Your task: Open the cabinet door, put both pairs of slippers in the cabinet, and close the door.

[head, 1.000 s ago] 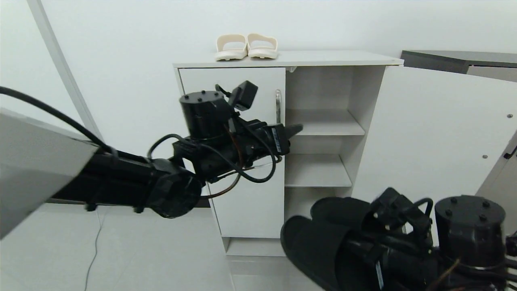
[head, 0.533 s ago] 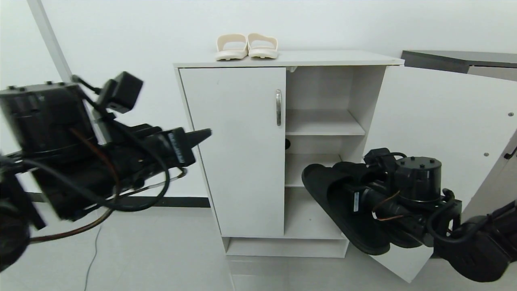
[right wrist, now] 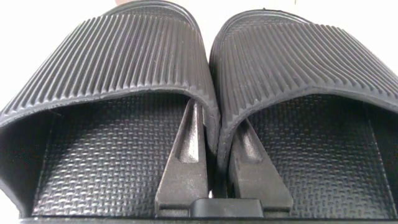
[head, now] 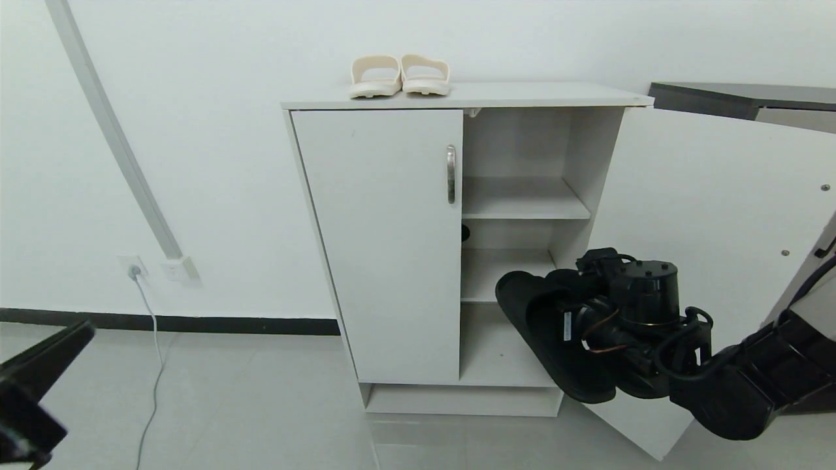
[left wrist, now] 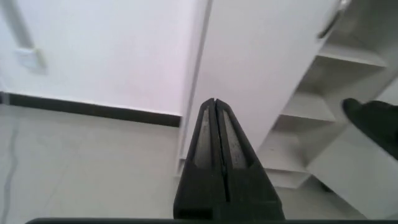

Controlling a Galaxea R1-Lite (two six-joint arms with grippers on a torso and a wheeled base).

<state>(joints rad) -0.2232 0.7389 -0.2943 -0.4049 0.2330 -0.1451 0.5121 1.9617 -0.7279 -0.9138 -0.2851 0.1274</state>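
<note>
Slippers in black, 1 pair, hang in the air in front of the open right half of the white cabinet, level with its lowest compartment and resting on no shelf. The right gripper carries them side by side and tilted, toes toward the cabinet. From the right wrist camera its 2 fingers are clenched on the pair, 1 finger inside each slipper under the ribbed straps, pinching the 2 touching inner walls together. The other pair, beige slippers, sits on top of the cabinet near its back edge, the 2 just beside each other. The cabinet's left door is closed, with a metal handle upright along its inner edge. The right door is swung wide open to the right, behind the right arm. Inside, an upper shelf and a middle shelf show; a small dark shape sits at the edge of the closed door between them, too small to tell. The left gripper is held low and well apart from the cabinet on the robot's left, above the grey floor, its fingers pressed flat together with nothing between them. A wall socket with a cable hanging down sits on the white wall to the left
</note>
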